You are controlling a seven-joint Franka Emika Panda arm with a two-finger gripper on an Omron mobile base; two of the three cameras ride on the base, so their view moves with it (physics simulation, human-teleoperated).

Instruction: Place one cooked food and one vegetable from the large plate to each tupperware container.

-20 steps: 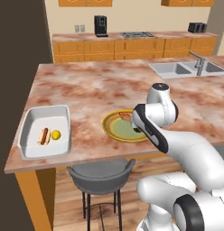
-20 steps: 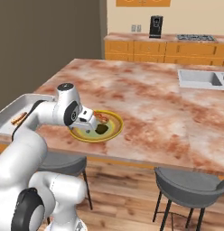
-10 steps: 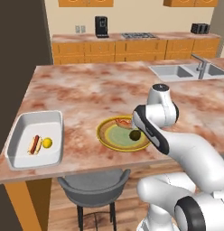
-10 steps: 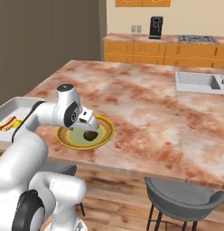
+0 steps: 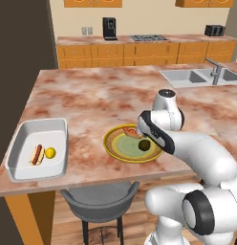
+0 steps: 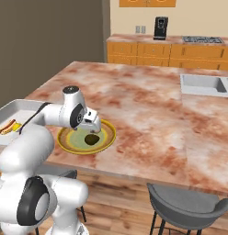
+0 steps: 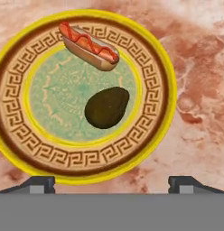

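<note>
Tupperware container [image 5: 25,134] now sits further left of the robot after its base rolled along the counter [image 5: 91,95], a hot dog [image 5: 37,154] and yellow vegetable [image 5: 50,152] inside. The gripper [image 7: 111,182], fingers spread and empty, hangs over the large plate [image 7: 23,149], where another hot dog [image 7: 89,46] and an avocado [image 7: 107,107] await a second tub.

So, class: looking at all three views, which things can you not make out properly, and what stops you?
- Gripper: in the hand view just the two tips rise at the bottom.
- Large plate: its right side is behind the arm in the left base view.
- Tupperware container: cut by the left edge and the arm in the right base view.
</note>
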